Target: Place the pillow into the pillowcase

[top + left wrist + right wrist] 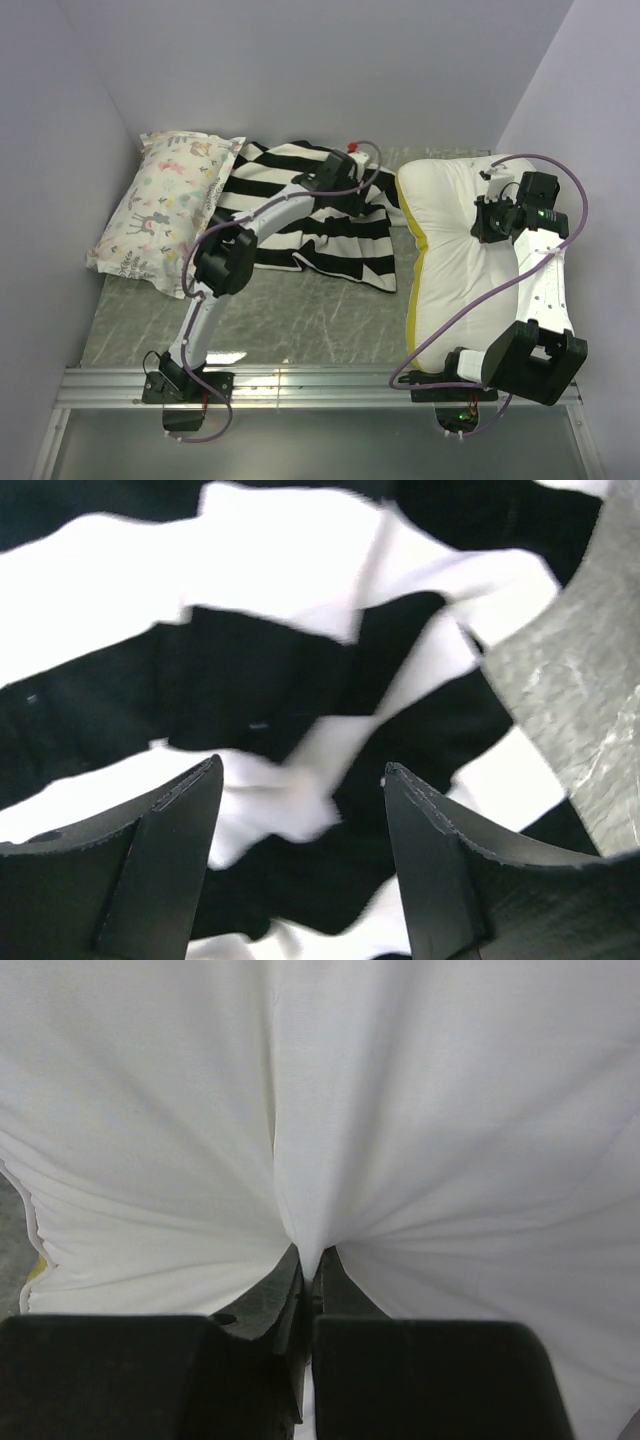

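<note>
On the surface (pixel 300 320) three soft things lie in a row: the smaller pillow (pixel 165 210) at the far left by the left wall, the pillowcase (pixel 340 245) in the middle with its left edge touching that pillow, and the pillow (pixel 440 250) on the right, just beside the pillowcase and running from the far wall toward the near edge. The left claw (pixel 345 175) hangs spread just above the pillowcase's far right part (bare surface shows to its right), while the right claw (pixel 495 215) sits on the pillow's middle, closed on a fold of it.
</note>
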`<state>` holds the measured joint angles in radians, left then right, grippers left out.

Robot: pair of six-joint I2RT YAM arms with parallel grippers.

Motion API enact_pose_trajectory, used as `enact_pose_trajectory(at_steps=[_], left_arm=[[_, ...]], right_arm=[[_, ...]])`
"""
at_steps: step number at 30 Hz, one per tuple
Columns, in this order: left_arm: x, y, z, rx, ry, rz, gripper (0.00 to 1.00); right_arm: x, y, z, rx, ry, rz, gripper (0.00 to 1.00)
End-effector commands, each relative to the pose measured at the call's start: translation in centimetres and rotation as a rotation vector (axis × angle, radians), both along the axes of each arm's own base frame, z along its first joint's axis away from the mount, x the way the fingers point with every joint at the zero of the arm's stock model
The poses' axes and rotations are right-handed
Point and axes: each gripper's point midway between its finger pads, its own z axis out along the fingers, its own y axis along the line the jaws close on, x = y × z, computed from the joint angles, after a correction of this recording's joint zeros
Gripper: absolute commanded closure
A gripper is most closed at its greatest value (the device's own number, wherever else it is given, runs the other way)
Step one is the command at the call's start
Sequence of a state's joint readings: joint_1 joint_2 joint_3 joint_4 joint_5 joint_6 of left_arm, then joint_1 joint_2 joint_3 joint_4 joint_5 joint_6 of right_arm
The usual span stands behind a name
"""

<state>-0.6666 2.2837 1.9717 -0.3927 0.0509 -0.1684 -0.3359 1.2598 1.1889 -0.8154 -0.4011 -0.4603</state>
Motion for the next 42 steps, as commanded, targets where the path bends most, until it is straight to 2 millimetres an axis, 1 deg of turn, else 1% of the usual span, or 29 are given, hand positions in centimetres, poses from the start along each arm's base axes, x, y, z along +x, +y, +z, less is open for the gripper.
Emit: enact_pose_trajectory(at_steps=[1,2,3,5,6,10,13,15,17,19,20,21,22,23,24,26,27,29,30,31,32,33,35,36,37,38,40,41,42], left_arm=[[0.6,0.2,2.7,0.116,-0.130,0.074,0.29],[0.7,0.3,1.7,0.147,-0.127,0.087,0.29],[1.4,0.7,2.1,0.162,-0.147,0.122,0.30],[1.5,1.2,0.7,0.207,-0.122,0.140,0.30],[1.6,1.0,0.8,0.217,-0.128,0.141,0.31],[2.1,2.5,-0.5,0.303,-0.146,0.189,0.30],[2.6,3.4,-1.9,0.362,-0.158,0.205,0.29],[3.2,4.0,-2.8,0.383,-0.168,0.209,0.30],[3.8,4.7,-2.7,0.376,-0.169,0.222,0.33],[4.0,4.8,-2.1,0.339,-0.168,0.227,0.39],[4.3,4.9,-0.3,0.288,-0.178,0.234,0.41],[4.1,5.0,-0.1,0.264,-0.176,0.228,0.43],[4.0,4.9,0.6,0.236,-0.177,0.218,0.44],[3.9,5.0,2.7,0.191,-0.191,0.221,0.45],[3.2,4.6,2.8,0.158,-0.168,0.182,0.47],[3.0,4.6,5.0,0.107,-0.182,0.161,0.53],[2.6,4.3,5.2,0.092,-0.172,0.138,0.62],[2.4,4.6,5.3,0.086,-0.156,0.127,0.71],[2.6,4.6,5.6,0.074,-0.151,0.124,0.82],[2.4,4.4,5.6,0.053,-0.132,0.103,0.87],[2.6,4.8,5.1,0.044,-0.100,0.104,0.91],[2.7,4.6,5.5,0.016,-0.089,0.091,0.99],[2.5,4.5,5.6,-0.043,-0.045,0.055,1.00],[2.5,4.5,5.6,-0.062,-0.036,0.040,1.00],[2.4,4.5,5.6,-0.074,-0.029,0.032,1.00],[1.9,4.0,6.3,-0.111,-0.022,-0.024,1.00],[1.3,3.9,6.4,-0.127,-0.021,-0.064,1.00],[0.8,3.7,7.5,-0.144,-0.037,-0.102,1.00],[0.3,3.7,7.2,-0.150,-0.035,-0.117,1.00]], right_arm=[[-1.3,0.1,-0.3,-0.019,0.041,0.011,1.00],[-1.3,0.0,-0.3,-0.025,0.041,0.009,1.00],[-1.4,0.0,-0.3,-0.032,0.043,0.013,1.00],[-1.6,0.0,-0.2,-0.036,0.042,0.017,1.00],[-1.5,0.0,-0.2,-0.040,0.041,0.020,1.00],[-1.6,0.1,-0.4,-0.036,0.050,0.028,1.00],[-1.6,0.2,-0.7,-0.030,0.055,0.031,1.00],[-1.7,0.3,-1.0,-0.028,0.064,0.037,1.00],[-1.9,0.3,-1.1,-0.030,0.071,0.041,1.00],[-2.0,0.3,-1.3,-0.042,0.076,0.055,1.00],[-2.1,0.2,-1.4,-0.050,0.078,0.059,1.00],[-2.1,0.3,-1.6,-0.056,0.081,0.069,1.00],[-1.9,0.3,-1.7,-0.063,0.079,0.071,1.00],[-1.9,0.3,-1.8,-0.067,0.082,0.075,1.00],[-1.6,0.7,-1.8,-0.068,0.079,0.089,1.00],[-1.1,1.3,-1.9,-0.061,0.080,0.106,1.00],[-0.8,1.8,-1.9,-0.059,0.077,0.119,1.00],[-0.2,3.4,-2.1,-0.060,0.076,0.174,1.00],[-0.1,4.2,-2.1,-0.057,0.073,0.209,1.00],[0.0,5.7,-2.3,-0.052,0.074,0.268,1.00],[-0.1,6.6,-2.5,-0.046,0.078,0.307,1.00],[-0.2,7.5,-2.7,-0.044,0.080,0.360,1.00],[-0.6,9.7,-3.6,-0.054,0.108,0.457,1.00],[-0.8,9.9,-4.0,-0.066,0.115,0.496,1.00],[-1.1,10.9,-4.6,-0.070,0.134,0.543,1.00],[-1.4,11.9,-5.0,-0.082,0.143,0.590,1.00],[-1.7,12.3,-6.0,-0.112,0.175,0.649,1.00],[-1.9,12.5,-6.4,-0.120,0.189,0.675,1.00],[-1.8,12.8,-7.1,-0.136,0.202,0.704,1.00]])
